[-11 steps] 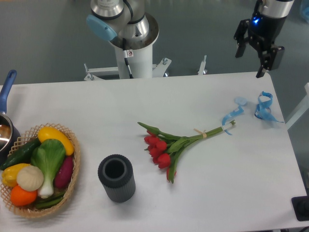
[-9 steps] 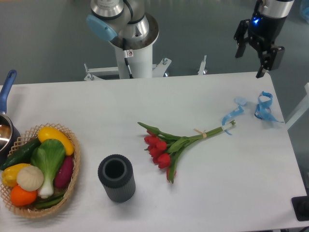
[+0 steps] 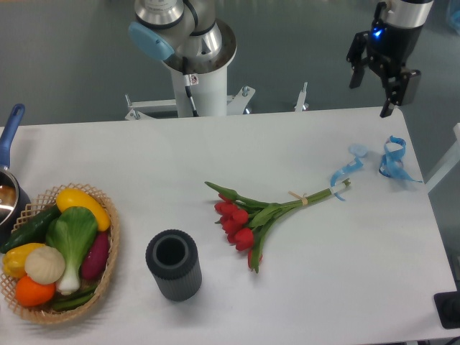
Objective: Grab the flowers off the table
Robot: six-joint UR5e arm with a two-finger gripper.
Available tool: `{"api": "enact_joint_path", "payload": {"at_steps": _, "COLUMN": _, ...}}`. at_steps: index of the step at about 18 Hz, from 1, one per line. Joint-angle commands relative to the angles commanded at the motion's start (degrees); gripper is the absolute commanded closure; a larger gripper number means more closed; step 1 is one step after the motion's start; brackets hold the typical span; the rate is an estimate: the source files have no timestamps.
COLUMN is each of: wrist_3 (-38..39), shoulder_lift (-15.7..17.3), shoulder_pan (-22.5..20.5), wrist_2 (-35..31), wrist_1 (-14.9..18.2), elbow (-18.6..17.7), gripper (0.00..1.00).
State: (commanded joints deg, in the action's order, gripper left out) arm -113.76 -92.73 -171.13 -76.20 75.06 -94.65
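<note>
The flowers [image 3: 251,215], a bunch of red tulips with green stems tied by a thin band, lie on the white table [image 3: 215,151] right of centre, heads toward the lower left, stem ends pointing up-right. My gripper [image 3: 372,90] hangs above the table's far right corner, well up and to the right of the stems. Its two dark fingers stand apart with nothing between them.
Curly blue ribbons [image 3: 392,159] lie by the stem ends near the right edge. A dark ribbed cylinder vase [image 3: 173,264] stands left of the tulip heads. A wicker basket of vegetables [image 3: 61,251] and a blue-handled pot [image 3: 8,180] sit at the left. The arm's base [image 3: 194,65] is behind the table.
The gripper has barely moved; the flowers and everything else stay where they were.
</note>
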Motion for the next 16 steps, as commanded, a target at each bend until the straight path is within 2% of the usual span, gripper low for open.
{"api": "enact_joint_path", "payload": {"at_steps": 3, "wrist_3": 3.7, "shoulder_lift": 0.0, "shoulder_pan": 0.7, "wrist_2": 0.2, "wrist_1": 0.0, "elbow": -1.1, "gripper": 0.00}}
{"api": "enact_joint_path", "payload": {"at_steps": 6, "wrist_3": 11.9, "shoulder_lift": -0.9, "shoulder_pan": 4.1, "wrist_2": 0.8, "wrist_1": -0.2, "elbow": -1.7, "gripper": 0.00}}
{"api": "enact_joint_path", "payload": {"at_steps": 11, "wrist_3": 21.3, "shoulder_lift": -5.5, "shoulder_pan": 9.7, "wrist_2": 1.3, "wrist_1": -3.8, "elbow": -1.9, "gripper": 0.00}}
{"api": "enact_joint_path", "payload": {"at_steps": 13, "wrist_3": 25.5, "shoulder_lift": -7.3, "shoulder_pan": 11.6, "wrist_2": 1.3, "wrist_1": -8.3, "elbow": -2.6, "gripper": 0.00}}
{"api": "enact_joint_path", "payload": {"at_steps": 16, "wrist_3": 25.9, "shoulder_lift": -9.1, "shoulder_pan": 12.5, "wrist_2": 1.1, "wrist_1": -14.6, "elbow": -5.3, "gripper": 0.00}}
